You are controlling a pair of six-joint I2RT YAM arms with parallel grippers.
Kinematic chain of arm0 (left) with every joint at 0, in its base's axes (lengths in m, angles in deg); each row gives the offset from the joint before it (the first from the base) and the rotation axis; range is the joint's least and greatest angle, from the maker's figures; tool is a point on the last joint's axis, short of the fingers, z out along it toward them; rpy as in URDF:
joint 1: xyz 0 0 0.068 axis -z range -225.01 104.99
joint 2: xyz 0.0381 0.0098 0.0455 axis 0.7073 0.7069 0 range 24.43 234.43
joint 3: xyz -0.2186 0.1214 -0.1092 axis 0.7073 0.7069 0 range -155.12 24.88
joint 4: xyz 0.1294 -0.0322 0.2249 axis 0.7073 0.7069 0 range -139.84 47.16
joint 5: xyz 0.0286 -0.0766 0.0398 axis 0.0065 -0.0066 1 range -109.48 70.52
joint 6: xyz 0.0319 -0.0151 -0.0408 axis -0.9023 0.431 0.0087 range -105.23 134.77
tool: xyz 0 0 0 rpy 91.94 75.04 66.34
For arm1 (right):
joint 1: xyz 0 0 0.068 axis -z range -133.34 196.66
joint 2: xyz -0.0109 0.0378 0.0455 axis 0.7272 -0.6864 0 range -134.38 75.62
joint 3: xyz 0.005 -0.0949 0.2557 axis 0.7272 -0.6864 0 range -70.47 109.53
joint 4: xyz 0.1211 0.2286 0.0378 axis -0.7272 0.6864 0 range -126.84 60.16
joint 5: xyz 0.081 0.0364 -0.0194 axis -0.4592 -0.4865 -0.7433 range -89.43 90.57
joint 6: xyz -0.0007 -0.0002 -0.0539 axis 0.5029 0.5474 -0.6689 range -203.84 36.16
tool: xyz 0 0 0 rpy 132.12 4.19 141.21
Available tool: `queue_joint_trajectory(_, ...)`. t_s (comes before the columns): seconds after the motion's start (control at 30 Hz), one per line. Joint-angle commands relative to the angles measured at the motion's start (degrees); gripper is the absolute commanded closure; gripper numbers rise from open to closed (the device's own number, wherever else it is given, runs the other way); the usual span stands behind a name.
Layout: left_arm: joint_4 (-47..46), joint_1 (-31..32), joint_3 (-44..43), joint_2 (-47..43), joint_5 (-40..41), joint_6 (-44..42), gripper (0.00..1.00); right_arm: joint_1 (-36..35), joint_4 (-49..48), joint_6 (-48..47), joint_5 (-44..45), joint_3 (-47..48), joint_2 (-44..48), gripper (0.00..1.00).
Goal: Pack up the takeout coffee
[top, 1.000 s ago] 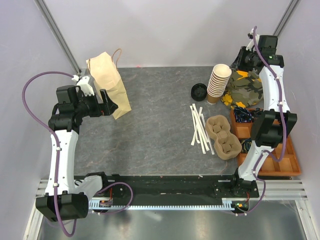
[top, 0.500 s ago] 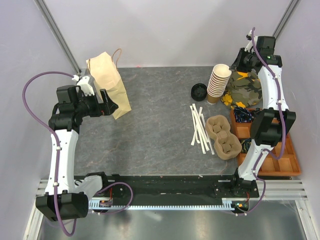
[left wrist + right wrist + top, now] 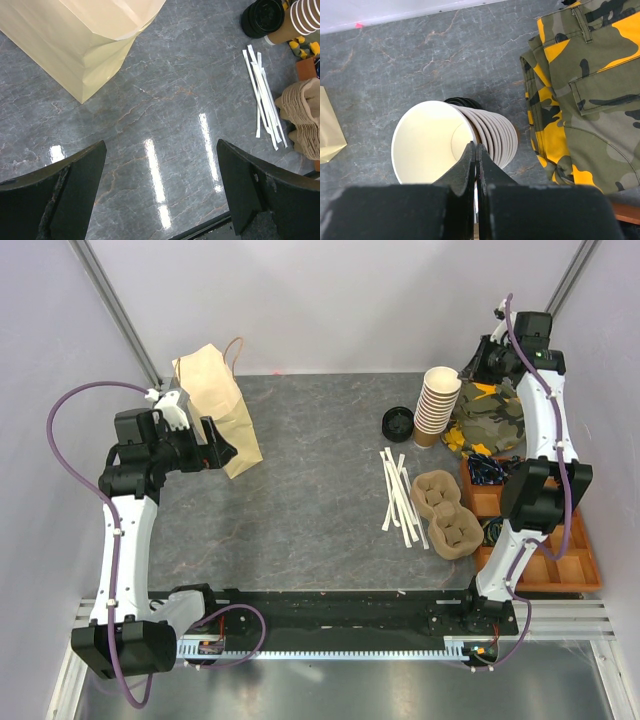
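Observation:
The takeout coffee is out of view; no lidded cup shows. A tall stack of lidless paper cups (image 3: 436, 405) stands at the back right, and I look down into its top cup (image 3: 432, 140). My right gripper (image 3: 475, 146) is shut on that cup's rim, one finger inside the wall and one outside; from above it (image 3: 470, 368) sits at the stack's top. Loose black lids (image 3: 397, 422) lie just left of the stack. My left gripper (image 3: 161, 143) hangs open over bare table, beside a tan paper bag (image 3: 215, 405).
White straws (image 3: 398, 498) and brown pulp cup carriers (image 3: 447, 512) lie right of centre. A camouflage cloth (image 3: 585, 80) lies right of the cups. An orange compartment tray (image 3: 560, 560) sits at the right edge. The bag (image 3: 85, 45) stands close ahead of the left fingers.
My right gripper's fingers have closed onto the top cup's rim. Both arms have stayed almost where they were.

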Motion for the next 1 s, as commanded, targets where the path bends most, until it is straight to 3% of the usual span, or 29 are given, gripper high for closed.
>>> queue_joint_trajectory(0.0, -1.9, 0.0, -1.3, 0.4, -1.8, 0.9, 0.00, 0.1, -1.9, 1.9, -2.3, 1.2, 5.0, 1.00)
queue_joint_trajectory(0.7, -2.5, 0.0, -2.6, 0.8, -2.7, 0.8, 0.00, 3.4, -4.4, 2.8, -8.2, 1.5, 11.0, 1.00)
queue_joint_trajectory(0.97, -4.0, 0.0, -2.5, -1.3, -5.9, 0.0, 0.00, 3.6, -6.8, 5.6, -16.2, 1.3, 13.2, 1.00)
